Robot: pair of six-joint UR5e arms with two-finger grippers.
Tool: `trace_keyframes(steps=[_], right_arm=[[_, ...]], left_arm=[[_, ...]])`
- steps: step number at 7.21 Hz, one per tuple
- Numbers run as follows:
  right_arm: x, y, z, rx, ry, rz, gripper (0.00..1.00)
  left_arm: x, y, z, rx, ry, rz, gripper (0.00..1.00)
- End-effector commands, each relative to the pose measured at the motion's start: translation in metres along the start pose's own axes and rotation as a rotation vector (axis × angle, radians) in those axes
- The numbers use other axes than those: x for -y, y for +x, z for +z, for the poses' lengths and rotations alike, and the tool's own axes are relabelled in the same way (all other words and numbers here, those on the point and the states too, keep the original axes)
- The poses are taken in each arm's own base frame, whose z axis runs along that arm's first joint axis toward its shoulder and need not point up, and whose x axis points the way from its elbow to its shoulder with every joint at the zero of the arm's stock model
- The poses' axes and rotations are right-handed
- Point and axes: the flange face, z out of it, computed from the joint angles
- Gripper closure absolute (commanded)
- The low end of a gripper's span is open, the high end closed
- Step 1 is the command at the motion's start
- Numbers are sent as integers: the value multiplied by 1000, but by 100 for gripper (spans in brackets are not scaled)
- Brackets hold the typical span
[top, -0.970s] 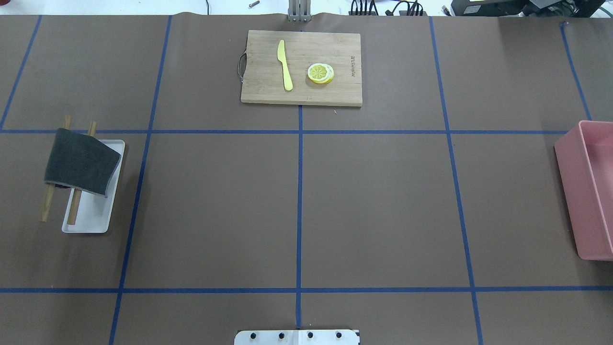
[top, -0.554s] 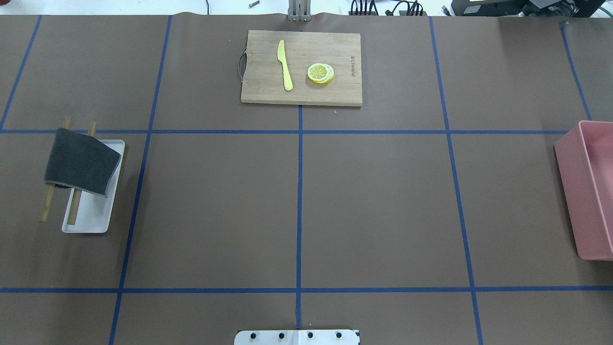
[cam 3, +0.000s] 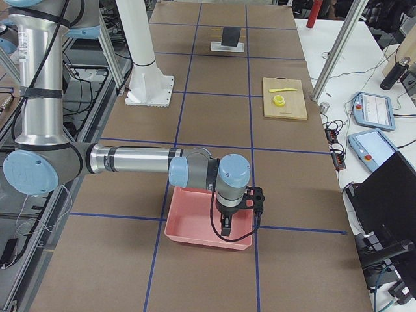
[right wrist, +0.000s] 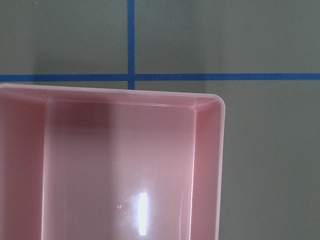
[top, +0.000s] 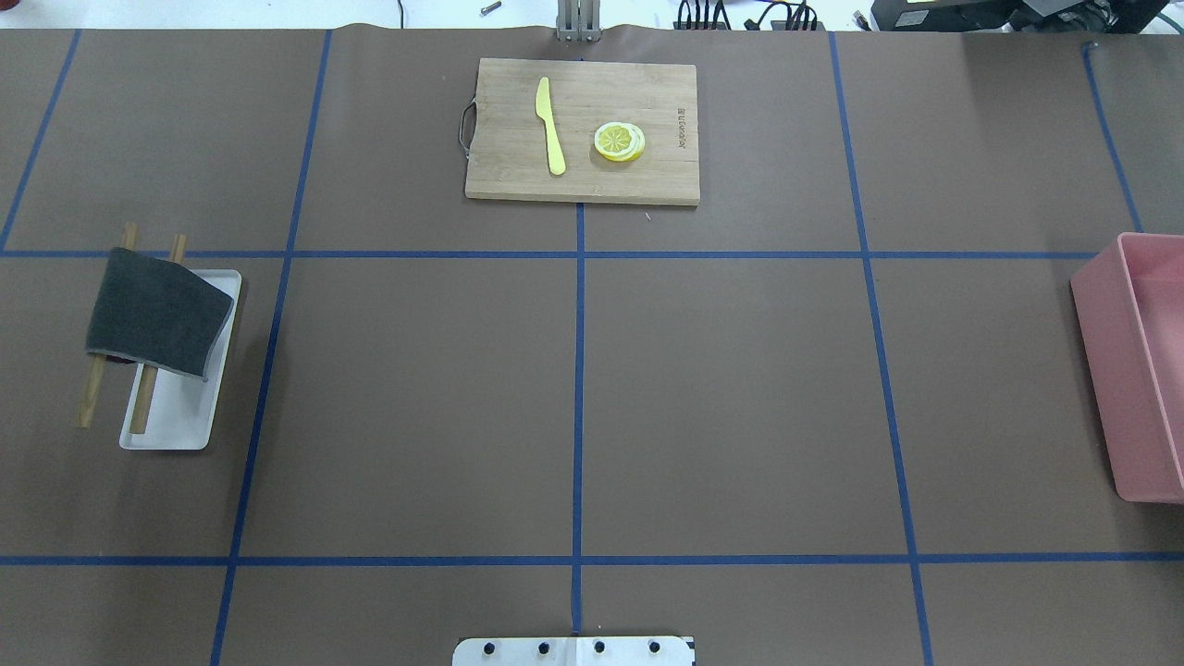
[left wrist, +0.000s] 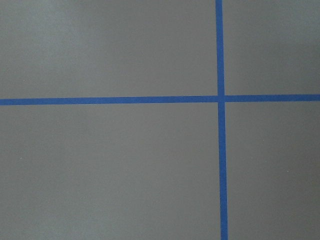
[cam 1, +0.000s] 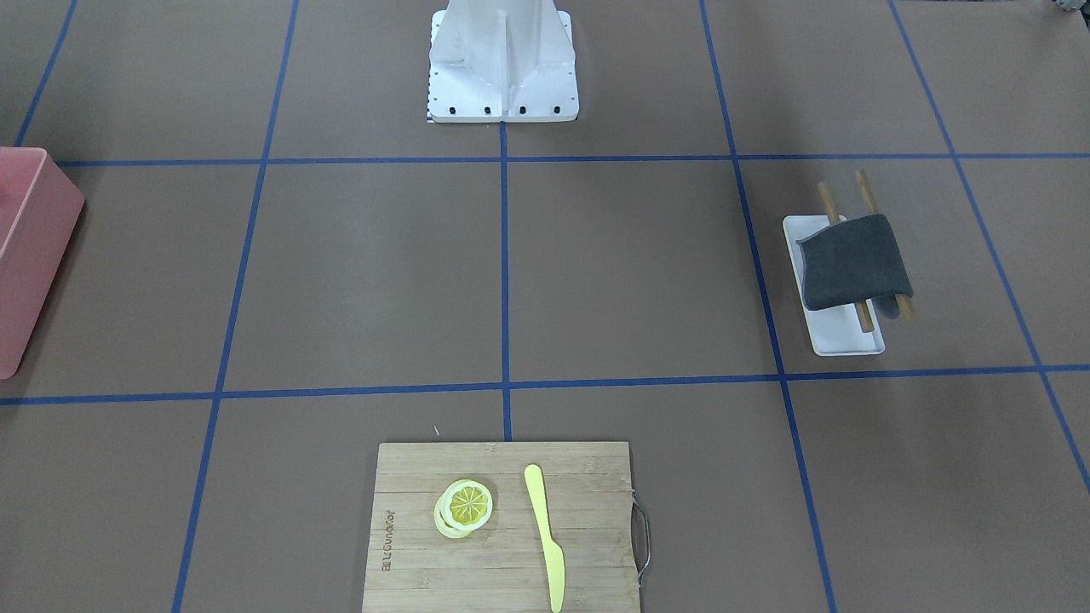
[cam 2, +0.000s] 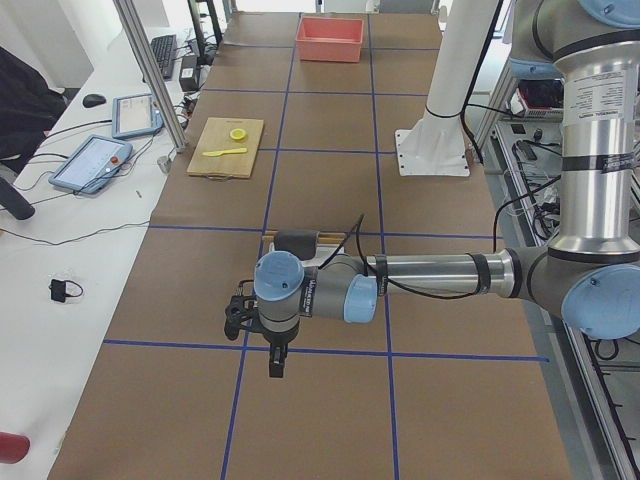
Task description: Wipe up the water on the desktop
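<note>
The desktop point(top: 731, 398) is a matte brown top with blue tape lines; I see no water on it in any view. A dark grey cloth point(top: 155, 313) hangs over two wooden rods on a white tray point(top: 176, 430) at the left. My left gripper point(cam 2: 277, 362) shows only in the exterior left view, pointing down above a tape line in front of the cloth point(cam 2: 293, 241); I cannot tell if it is open or shut. My right gripper point(cam 3: 224, 227) shows only in the exterior right view, above the pink bin point(cam 3: 195, 229); I cannot tell its state either.
A bamboo cutting board point(top: 592, 183) at the far middle carries a yellow knife point(top: 550, 125) and lemon slices point(top: 619, 141). The pink bin point(top: 1124, 370) stands at the right edge and fills the right wrist view point(right wrist: 125, 165). The robot base point(cam 1: 502, 60) stands at the near edge.
</note>
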Motion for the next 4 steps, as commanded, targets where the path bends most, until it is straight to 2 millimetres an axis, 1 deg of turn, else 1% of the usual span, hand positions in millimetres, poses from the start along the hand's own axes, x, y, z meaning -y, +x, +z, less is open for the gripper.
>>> trace_keyframes(steps=[1, 4], right_arm=[[0, -1, 0, 3, -1, -1, 0], [1, -3, 1, 3, -1, -10, 0]], left_arm=[[2, 0, 0, 0, -2, -4, 2], [4, -1, 0, 11, -1, 1, 2]])
